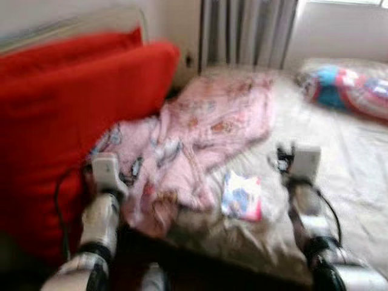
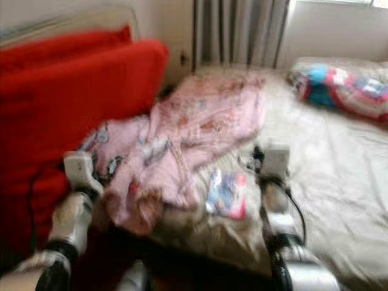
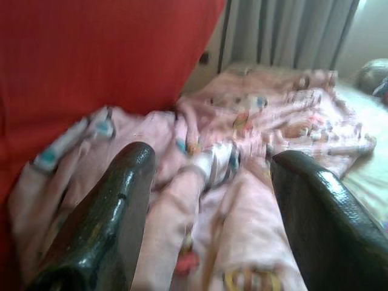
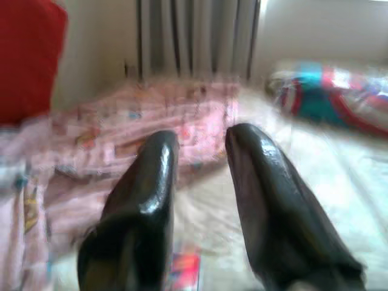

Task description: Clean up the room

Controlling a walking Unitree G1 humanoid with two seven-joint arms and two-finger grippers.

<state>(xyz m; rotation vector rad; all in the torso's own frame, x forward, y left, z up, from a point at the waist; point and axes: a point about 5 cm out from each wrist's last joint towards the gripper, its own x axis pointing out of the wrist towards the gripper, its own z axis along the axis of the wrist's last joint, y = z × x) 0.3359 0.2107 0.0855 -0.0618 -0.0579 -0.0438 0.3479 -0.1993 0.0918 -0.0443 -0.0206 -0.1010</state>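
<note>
Both my jaws hold nothing: left gripper [image 3: 209, 200] spread wide over the crumpled pink blanket [image 1: 200, 139], right gripper [image 4: 200, 176] narrower, small colourful packet [image 1: 242, 195] just below it on the bed [image 1: 345, 163].

Soft printed cloth blanket [image 1: 206, 130], matt red fabric cushion [image 1: 66, 121], glossy black fingers [image 3: 103, 236]

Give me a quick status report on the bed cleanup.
Left gripper open, over the pink blanket. Right gripper open, empty, above the bed. Small packet beside blanket. Red cushion crowds the left.
</note>
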